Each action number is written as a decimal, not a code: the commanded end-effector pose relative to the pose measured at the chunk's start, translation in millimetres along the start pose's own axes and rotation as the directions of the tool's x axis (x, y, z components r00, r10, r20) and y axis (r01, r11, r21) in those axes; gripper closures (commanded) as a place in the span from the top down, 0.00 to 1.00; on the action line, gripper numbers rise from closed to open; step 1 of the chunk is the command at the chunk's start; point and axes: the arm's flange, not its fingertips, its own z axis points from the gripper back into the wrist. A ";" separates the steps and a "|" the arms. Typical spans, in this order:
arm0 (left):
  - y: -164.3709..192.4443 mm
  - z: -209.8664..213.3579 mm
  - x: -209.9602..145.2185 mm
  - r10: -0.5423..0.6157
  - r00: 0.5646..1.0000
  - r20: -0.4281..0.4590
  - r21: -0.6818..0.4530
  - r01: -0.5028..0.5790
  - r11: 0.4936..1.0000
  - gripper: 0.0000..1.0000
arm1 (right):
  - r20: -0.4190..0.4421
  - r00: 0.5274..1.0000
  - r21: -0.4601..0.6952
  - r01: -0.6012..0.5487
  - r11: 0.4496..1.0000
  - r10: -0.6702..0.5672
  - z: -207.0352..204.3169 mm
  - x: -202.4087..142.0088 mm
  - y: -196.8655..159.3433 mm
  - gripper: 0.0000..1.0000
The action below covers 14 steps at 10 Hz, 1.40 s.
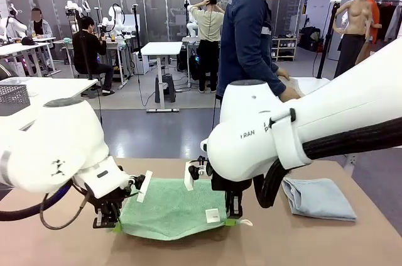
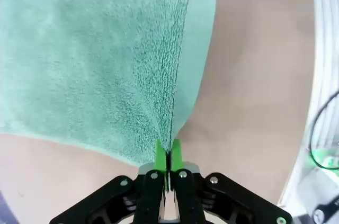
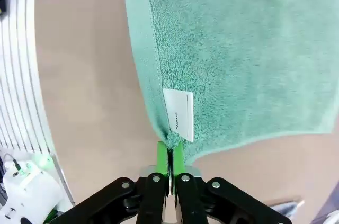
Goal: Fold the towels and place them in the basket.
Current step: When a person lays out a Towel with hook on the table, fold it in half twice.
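Observation:
A light green towel [image 1: 173, 208] lies spread on the tan table between my two arms. My left gripper [image 1: 113, 224] is shut on the towel's near left corner. In the left wrist view the green pads [image 2: 160, 155] pinch the towel [image 2: 95, 60] at its hem. My right gripper [image 1: 231, 221] is shut on the near right corner, beside a white name tag [image 3: 178, 114] sewn to the towel [image 3: 238, 49]. A pale blue-grey towel [image 1: 319, 198] lies folded on the table at the right. At the far left edge stands part of a dark mesh basket [image 1: 12, 98].
A person [image 1: 251, 33] in a dark blue jacket stands at the table's far side, turned toward the right. White slatted surfaces [image 3: 18, 65] border the table in the wrist views. Bare tan table [image 1: 301, 241] lies in front of the towels.

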 end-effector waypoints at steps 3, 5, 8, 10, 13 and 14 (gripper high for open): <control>-11.9 43.8 6.5 -0.002 1.000 0.030 0.064 0.000 0.998 0.00 | 0.013 1.000 -0.096 0.011 0.995 -0.009 40.9 -3.9 5.6 0.00; 7.0 57.0 17.9 0.031 0.999 0.043 0.110 -0.036 0.993 0.00 | -0.004 1.000 -0.125 0.017 0.992 -0.018 50.9 -1.0 -2.1 0.00; 69.3 58.7 34.4 0.107 0.993 0.042 0.160 -0.112 0.981 0.00 | -0.018 0.999 -0.119 0.035 0.992 -0.038 51.4 10.7 -40.3 0.00; 103.1 51.3 40.0 0.144 0.989 0.029 0.125 -0.146 0.981 0.00 | 0.003 0.999 -0.126 0.038 0.991 -0.038 48.7 13.9 -64.7 0.00; 140.6 32.1 36.5 0.225 0.974 -0.002 0.107 -0.224 0.969 0.00 | -0.015 0.997 -0.146 0.074 0.986 -0.077 34.0 19.5 -97.2 0.00; 147.1 25.3 34.0 0.239 0.971 -0.015 0.101 -0.237 0.966 0.00 | -0.021 0.995 -0.139 0.090 0.986 -0.094 29.7 19.2 -103.0 0.00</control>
